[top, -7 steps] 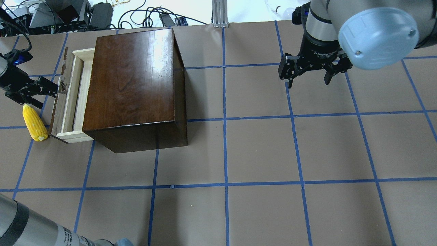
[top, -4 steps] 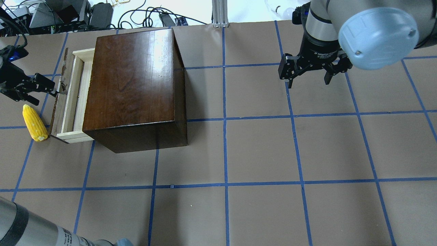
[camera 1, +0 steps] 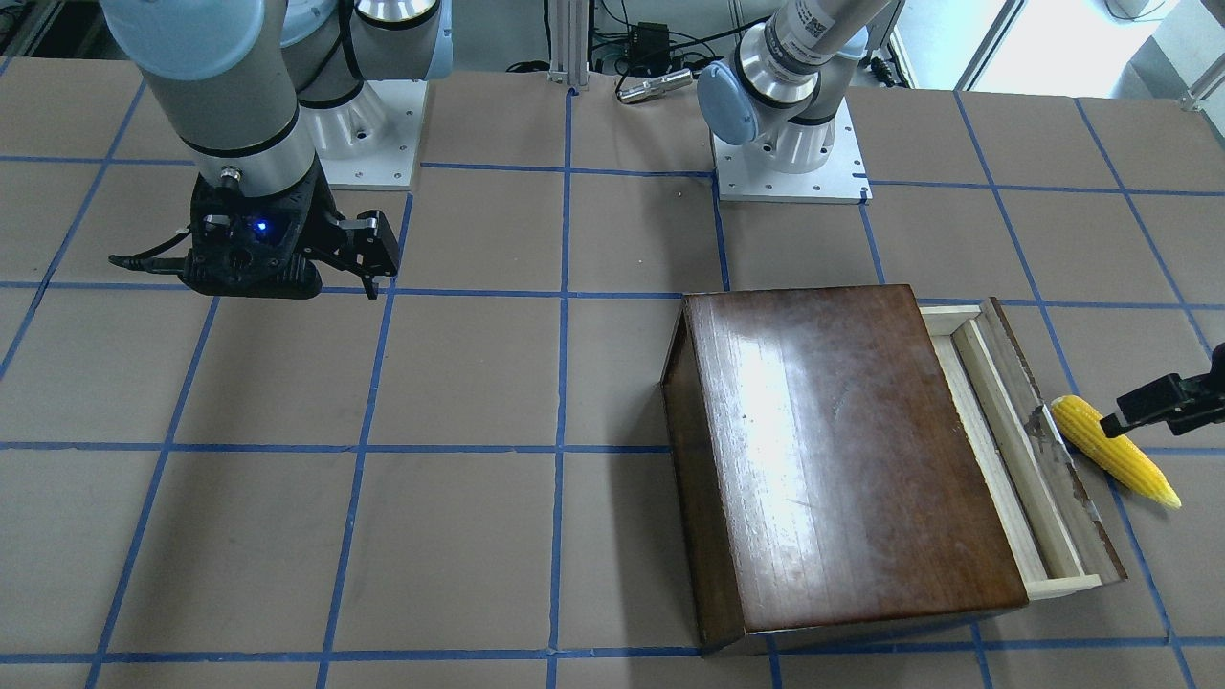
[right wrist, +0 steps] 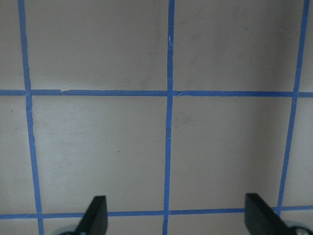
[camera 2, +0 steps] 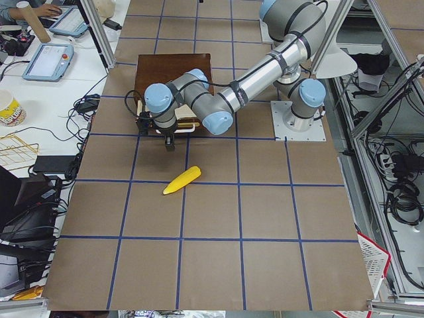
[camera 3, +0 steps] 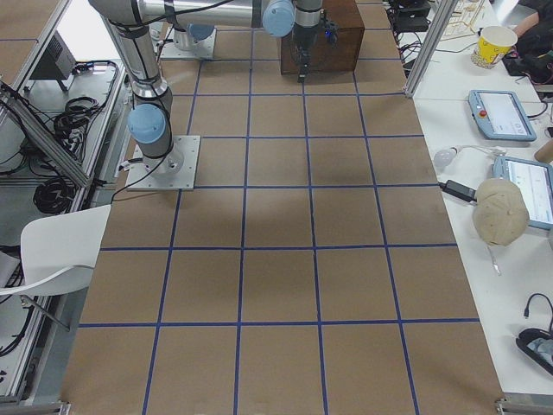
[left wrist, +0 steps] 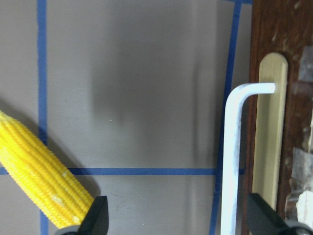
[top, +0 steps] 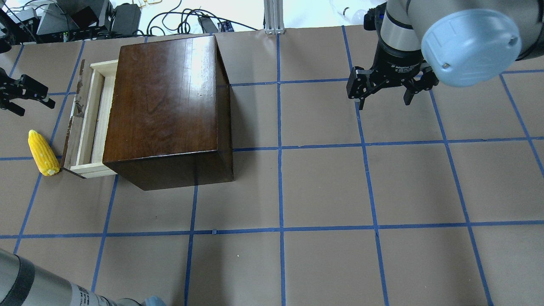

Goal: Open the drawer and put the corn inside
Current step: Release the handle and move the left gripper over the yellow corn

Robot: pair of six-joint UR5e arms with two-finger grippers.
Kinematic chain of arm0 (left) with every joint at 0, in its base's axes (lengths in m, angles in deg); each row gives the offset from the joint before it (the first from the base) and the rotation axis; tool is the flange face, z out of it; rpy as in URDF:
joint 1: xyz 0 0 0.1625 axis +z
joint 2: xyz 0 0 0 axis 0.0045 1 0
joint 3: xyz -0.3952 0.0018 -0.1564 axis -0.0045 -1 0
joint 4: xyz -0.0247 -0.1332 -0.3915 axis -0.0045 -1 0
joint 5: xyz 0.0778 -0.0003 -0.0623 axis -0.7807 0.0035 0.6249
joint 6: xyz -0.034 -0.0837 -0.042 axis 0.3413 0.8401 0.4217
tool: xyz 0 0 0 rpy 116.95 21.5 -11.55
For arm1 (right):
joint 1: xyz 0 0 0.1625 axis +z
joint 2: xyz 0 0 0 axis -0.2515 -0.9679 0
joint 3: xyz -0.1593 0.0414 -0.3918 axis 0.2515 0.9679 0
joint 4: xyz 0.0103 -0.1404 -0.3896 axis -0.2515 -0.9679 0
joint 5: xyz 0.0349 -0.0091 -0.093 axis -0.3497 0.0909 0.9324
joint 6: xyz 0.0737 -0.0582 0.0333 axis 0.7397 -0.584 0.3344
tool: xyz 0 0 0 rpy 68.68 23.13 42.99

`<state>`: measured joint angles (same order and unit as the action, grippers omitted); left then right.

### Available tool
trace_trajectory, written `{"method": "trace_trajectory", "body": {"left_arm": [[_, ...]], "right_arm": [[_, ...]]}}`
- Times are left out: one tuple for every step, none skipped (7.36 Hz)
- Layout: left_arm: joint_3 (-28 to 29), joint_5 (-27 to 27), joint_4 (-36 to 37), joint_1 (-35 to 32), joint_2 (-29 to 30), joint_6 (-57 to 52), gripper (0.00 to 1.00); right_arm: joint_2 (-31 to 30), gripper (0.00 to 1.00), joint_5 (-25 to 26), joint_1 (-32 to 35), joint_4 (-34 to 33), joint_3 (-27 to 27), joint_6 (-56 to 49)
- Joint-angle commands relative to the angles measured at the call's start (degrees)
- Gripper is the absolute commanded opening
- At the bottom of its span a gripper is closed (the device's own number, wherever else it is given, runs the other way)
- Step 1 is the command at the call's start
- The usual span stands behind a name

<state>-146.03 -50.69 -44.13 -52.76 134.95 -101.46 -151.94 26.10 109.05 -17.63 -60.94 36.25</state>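
So the drawer stands part way out of the left side of the box, with a narrow strip of pale tray showing. My left claw is spread wide and holds nothing. It hangs left of the drawer front, clear of the white handle. The corn lies on the surface just left of the front, toward its near end, pointed tip farther away. I judge the grasp comes next: I should set my fingers across the cob's thick middle, come straight down and close gently so it cannot roll. The opening looks slim, so I would carry the corn right, lengthwise along the tray, and release low. My right claw is spread and empty, far off to the right.
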Motion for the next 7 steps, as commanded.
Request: {"method": "trace_trajectory", "body": {"left_arm": [[0.19, -3.69, 5.15, 3.60, 1.68, 0.42, 1.00], [-0.51, -6.68, 8.06, 3.71, 2.65, 0.51, 1.00], [-1.73, -7.14, 8.79, 3.88, 3.79, 0.34, 1.00], [-3.57, -7.24, 14.45, 4.15, 5.28, -0.10, 1.00], [-6.38, -7.24, 17.38, 4.32, 6.34, -0.28, 1.00], [-8.41, -7.24, 18.10, 5.54, 6.70, -0.37, 1.00], [-8.43, -7.32, 18.29, 6.08, 7.05, -0.45, 1.00]], "right_arm": [[0.00, 1.00, -0.04, 0.00, 0.00, 0.00, 0.00], [0.00, 1.00, 0.05, 0.00, 0.00, 0.00, 0.00], [0.00, 1.00, 0.05, 0.00, 0.00, 0.00, 0.00], [0.00, 1.00, -0.03, 0.00, 0.00, 0.00, 0.00], [0.00, 1.00, 0.05, 0.00, 0.00, 0.00, 0.00], [0.00, 1.00, 0.05, 0.00, 0.00, 0.00, 0.00], [0.00, 1.00, -0.03, 0.00, 0.00, 0.00, 0.00]]}}
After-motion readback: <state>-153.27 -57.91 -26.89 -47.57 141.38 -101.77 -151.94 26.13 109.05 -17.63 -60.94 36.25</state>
